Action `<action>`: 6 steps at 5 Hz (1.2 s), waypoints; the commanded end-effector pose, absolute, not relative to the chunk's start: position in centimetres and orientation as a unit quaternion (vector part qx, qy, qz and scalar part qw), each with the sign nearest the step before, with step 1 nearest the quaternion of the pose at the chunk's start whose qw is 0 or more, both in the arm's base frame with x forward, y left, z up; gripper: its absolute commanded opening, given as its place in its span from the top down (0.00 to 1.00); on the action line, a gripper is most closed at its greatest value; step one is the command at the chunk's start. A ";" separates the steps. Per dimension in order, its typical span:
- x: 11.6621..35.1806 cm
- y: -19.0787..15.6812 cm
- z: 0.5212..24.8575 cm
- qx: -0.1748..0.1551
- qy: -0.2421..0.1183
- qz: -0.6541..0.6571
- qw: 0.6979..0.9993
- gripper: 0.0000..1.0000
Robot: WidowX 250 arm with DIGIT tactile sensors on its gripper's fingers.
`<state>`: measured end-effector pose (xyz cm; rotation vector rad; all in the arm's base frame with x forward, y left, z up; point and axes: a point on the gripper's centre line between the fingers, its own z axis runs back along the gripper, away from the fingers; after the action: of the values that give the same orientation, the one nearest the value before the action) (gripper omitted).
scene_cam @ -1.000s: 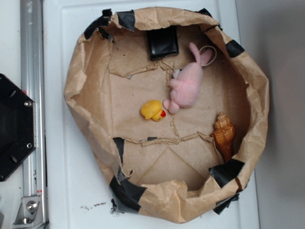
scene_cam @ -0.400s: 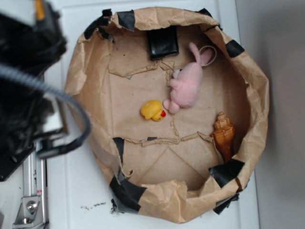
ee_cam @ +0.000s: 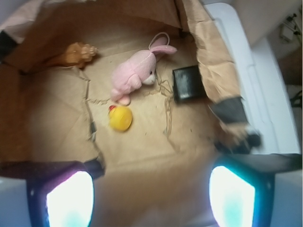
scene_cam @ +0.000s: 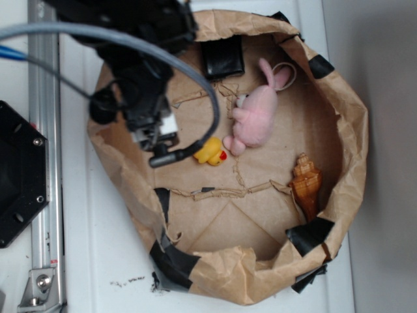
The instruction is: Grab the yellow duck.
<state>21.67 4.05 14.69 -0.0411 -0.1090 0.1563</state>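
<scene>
The yellow duck [scene_cam: 213, 154] lies on the brown paper floor in the middle of the bin, its red beak toward the pink plush bunny [scene_cam: 255, 120]. My gripper [scene_cam: 159, 139] hangs over the bin's left side, just left of the duck and above it, and its cable covers the duck's left edge. In the wrist view the duck [ee_cam: 120, 118] lies ahead of the gripper [ee_cam: 151, 196], well beyond the two glowing fingers [ee_cam: 71, 198], which stand wide apart with only paper between them.
A paper-lined bin [scene_cam: 355, 130] with raised crumpled walls holds everything. A brown spiral seashell [scene_cam: 306, 182] lies at the right wall, and a black square object [scene_cam: 223, 59] sits at the back. Outside on the left are a metal rail [scene_cam: 42, 163] and a black base [scene_cam: 16, 176].
The arm has swung in from the left edge of the exterior view to over the bin's left side, close to the duck. The toys have not moved.
</scene>
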 end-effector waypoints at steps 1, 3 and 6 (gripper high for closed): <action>24.1 3.7 9.9 -0.029 -0.061 0.084 0.994 0.00; 24.2 3.4 6.1 -0.008 -0.019 0.045 0.999 0.00; 24.8 1.9 3.2 0.010 -0.009 0.017 1.000 0.00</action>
<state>24.31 2.00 2.77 0.0197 0.0116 0.0333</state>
